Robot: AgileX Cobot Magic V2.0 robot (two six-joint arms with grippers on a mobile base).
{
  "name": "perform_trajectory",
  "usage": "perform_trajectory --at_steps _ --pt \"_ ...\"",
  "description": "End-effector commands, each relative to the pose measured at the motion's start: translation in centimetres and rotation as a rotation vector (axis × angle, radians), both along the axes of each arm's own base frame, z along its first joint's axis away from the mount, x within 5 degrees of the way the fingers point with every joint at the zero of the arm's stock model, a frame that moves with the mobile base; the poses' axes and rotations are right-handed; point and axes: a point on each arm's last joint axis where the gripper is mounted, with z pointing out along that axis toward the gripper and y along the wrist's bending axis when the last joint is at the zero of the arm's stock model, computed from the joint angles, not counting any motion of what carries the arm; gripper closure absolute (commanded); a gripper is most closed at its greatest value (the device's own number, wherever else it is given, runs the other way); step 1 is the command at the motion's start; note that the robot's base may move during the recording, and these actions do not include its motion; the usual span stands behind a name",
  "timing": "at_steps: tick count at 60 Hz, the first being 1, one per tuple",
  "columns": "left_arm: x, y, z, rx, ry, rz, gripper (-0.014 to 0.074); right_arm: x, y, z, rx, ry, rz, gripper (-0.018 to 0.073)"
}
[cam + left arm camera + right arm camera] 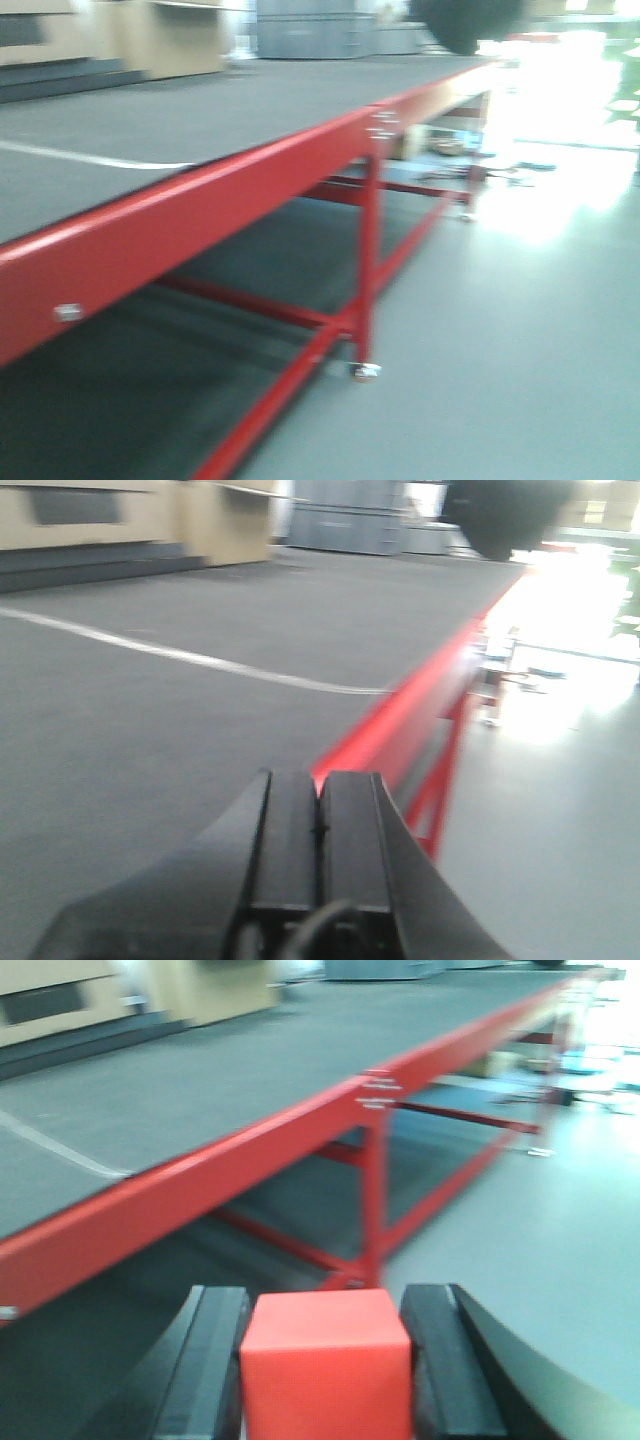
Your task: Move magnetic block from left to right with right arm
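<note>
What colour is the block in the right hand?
The block is plain bright red; right wrist view shows it best.

Red-framed table (200, 210) with grey top bearing a white line (90, 155).

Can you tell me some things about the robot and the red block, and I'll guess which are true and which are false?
1. The red block sits between the fingers of the right end effector. True.
2. The left end effector is wide open. False: its fingers are pressed together with nothing between them.
3. The table has a blue frame. False: the frame and legs are red, and the top is grey.
4. A white line runs across the tabletop. True.
</note>
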Motion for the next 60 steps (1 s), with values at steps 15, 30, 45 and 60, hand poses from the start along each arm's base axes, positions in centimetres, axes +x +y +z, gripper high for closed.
perform_trajectory --at_steps 15,30,45,60 --pt "-0.16 0.01 0.58 -0.014 -0.097 -0.001 0.0713 -0.08 0.0 1.53 -0.002 -0.103 -0.001 0.0398" --pt "-0.16 0.01 0.58 -0.014 -0.097 -0.001 0.0713 -0.08 0.0 1.53 -0.002 -0.103 -0.001 0.0398" --pt "-0.16 0.01 0.58 -0.014 -0.097 -0.001 0.0713 -0.08 0.0 1.53 -0.002 -0.103 -0.001 0.0398" --pt "-0.16 0.0 0.58 -0.014 -0.097 -0.003 0.0712 -0.08 0.0 1.53 -0.002 -0.103 -0.001 0.0398"
